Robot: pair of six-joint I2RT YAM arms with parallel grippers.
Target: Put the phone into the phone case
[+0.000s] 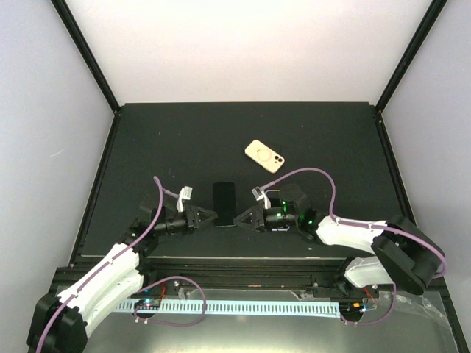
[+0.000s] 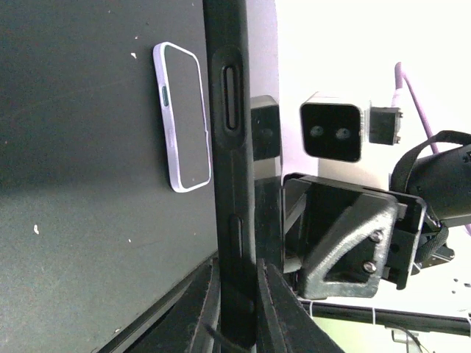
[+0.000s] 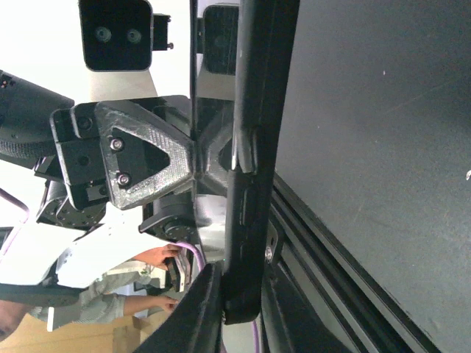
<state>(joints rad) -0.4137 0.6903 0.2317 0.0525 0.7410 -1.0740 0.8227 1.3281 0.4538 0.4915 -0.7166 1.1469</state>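
Note:
The black phone case (image 1: 224,197) hangs just above the mat, its near end between my two grippers. My left gripper (image 1: 213,218) is shut on that end from the left, with a finger pressed on each face of the phone case (image 2: 232,147). My right gripper (image 1: 237,218) faces it from the right. Its fingers flank the phone case (image 3: 250,147), but whether they press it is unclear. The pale phone (image 1: 265,156) lies flat on the mat farther back to the right, and another phone (image 2: 182,118) shows beyond the case in the left wrist view.
The black mat (image 1: 162,162) ends at a raised black rail (image 1: 243,259) along the near side, just behind both grippers. Black corner posts (image 1: 88,59) stand against white walls at the back left and right.

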